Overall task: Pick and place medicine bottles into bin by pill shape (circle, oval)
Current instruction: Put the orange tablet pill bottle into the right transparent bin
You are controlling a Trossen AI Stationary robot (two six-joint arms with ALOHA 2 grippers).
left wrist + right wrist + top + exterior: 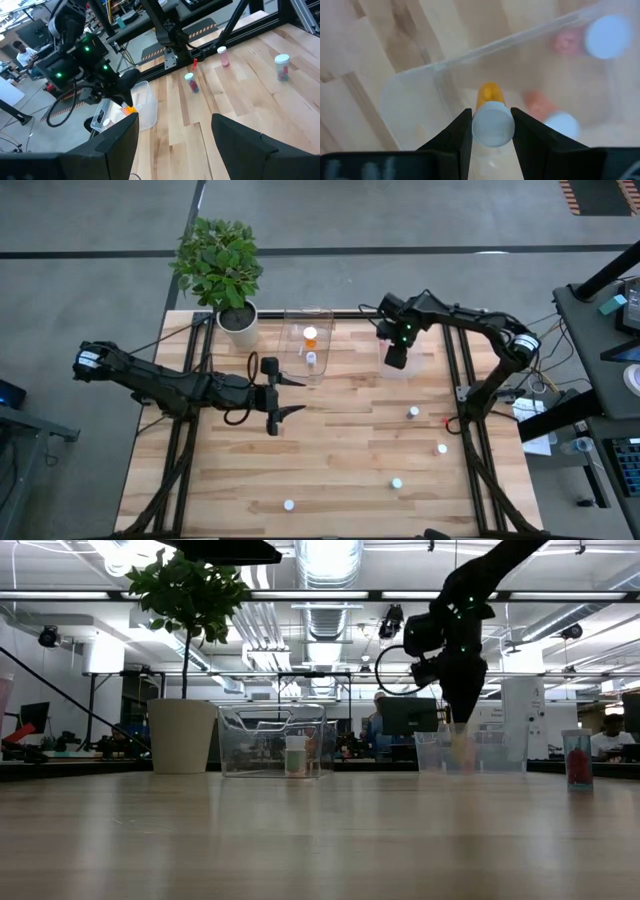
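Note:
My right gripper (397, 358) hangs over the right clear tub (412, 368) at the table's far right, shut on a medicine bottle (492, 125) with a white cap and an orange body. In the low view the gripper (465, 705) stands just above that tub (470, 752). Two more bottles (560, 125) lie in the tub. The left clear tub (307, 345) holds a white-topped orange bottle (310, 336) and a white one (311, 359). My left gripper (295, 396) is open and empty, level over the table's middle. Several bottles stand loose on the table at the near right (413, 412). My right gripper pinches the bottle's white cap (492, 131) between its two fingers, one on either side. The fingers come from above, pointing down. The bottle hangs upright with its orange body (490, 95) below the cap, down inside the tub.
A potted plant (237, 315) stands at the far left corner beside the left tub. Loose bottles (442, 448) (397, 482) (289, 504) dot the near right and near middle. Black frame rails (470, 440) run along the table's right side.

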